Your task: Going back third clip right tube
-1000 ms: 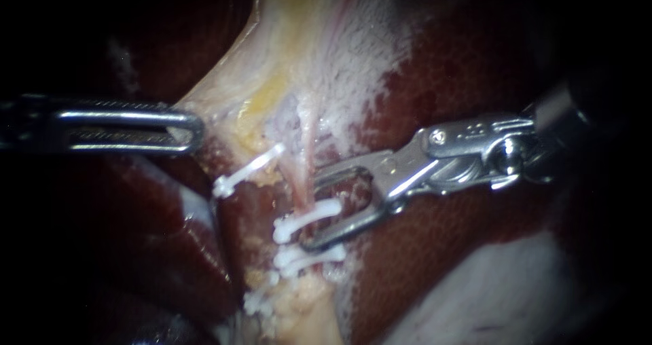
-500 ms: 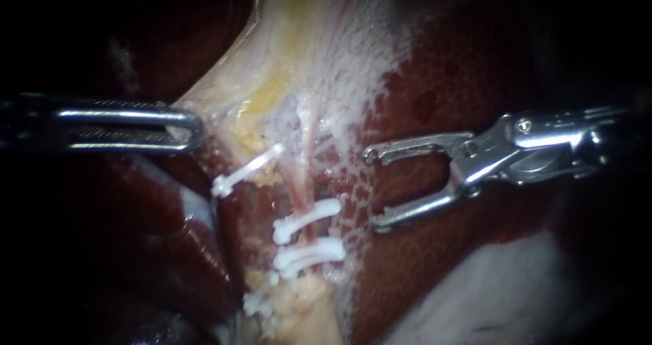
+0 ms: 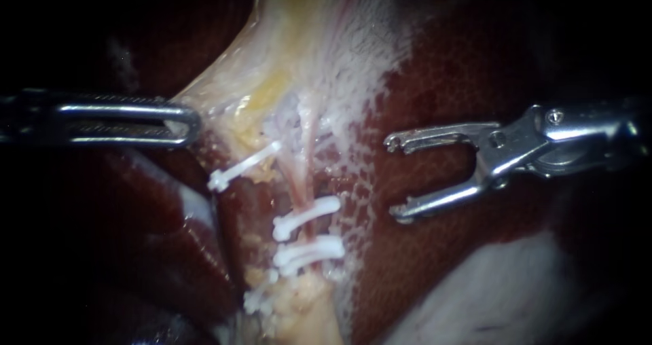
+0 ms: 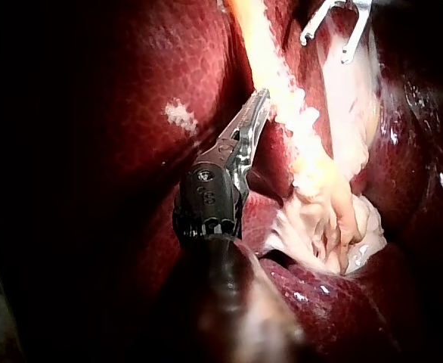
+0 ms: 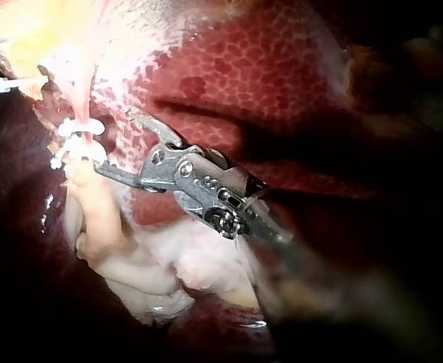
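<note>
Clips [image 3: 307,216] sit stacked across rt tube [image 3: 301,176], mid-field, white. R instrument [image 3: 395,179]: jaws spread wide, empty, over liver [image 3: 468,66], to the right of the clips, not touching. L instrument [image 3: 185,122]: jaws clenched on edge of pale tissue [image 3: 285,32]. One more clip [image 3: 241,168] lies up-left.

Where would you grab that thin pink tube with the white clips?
Probably the bare stretch of the pink tube above the upper clip, from the right: it runs up-down, so my right instrument's open jaws would straddle it crosswise.
</note>
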Robot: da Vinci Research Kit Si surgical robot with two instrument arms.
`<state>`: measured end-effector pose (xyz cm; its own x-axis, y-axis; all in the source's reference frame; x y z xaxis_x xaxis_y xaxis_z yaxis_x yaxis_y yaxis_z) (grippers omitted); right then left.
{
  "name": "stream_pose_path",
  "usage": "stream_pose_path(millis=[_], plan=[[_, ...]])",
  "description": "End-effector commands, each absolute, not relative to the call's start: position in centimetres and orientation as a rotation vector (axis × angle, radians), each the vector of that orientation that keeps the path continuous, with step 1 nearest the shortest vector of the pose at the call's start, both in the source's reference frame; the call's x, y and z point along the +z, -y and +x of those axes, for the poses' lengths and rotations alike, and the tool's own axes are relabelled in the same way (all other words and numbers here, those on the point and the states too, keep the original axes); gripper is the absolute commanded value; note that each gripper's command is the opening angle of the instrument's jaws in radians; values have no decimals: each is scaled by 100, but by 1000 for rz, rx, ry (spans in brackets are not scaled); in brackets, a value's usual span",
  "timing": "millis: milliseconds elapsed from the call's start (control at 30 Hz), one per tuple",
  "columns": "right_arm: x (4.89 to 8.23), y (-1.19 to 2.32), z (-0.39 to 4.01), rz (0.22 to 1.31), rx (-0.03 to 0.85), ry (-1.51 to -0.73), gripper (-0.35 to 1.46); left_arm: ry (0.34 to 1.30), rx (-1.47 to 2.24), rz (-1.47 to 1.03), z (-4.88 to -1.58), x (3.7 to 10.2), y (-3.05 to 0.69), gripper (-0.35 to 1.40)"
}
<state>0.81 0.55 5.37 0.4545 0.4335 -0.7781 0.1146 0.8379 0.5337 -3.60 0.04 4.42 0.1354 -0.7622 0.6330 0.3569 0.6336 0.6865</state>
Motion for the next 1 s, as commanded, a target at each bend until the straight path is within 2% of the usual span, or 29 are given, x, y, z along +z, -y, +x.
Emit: stream_pose_path(millis=[33, 400, 800, 1000], plan=[[537, -55, 81, 571, 210, -1096, 60, 1176, -844, 414, -361, 446, -2, -35], [536, -53, 77, 575, 207, -1097, 60, 1146, -847, 411, -378, 489, 14, -35], [535, -52, 76, 575, 206, -1097, 60, 1126, -836, 449, -406, 512, 35, -35], [534, -52, 75, 575, 206, -1097, 60, 1128, -829, 456, -410, 512, 37, -35]])
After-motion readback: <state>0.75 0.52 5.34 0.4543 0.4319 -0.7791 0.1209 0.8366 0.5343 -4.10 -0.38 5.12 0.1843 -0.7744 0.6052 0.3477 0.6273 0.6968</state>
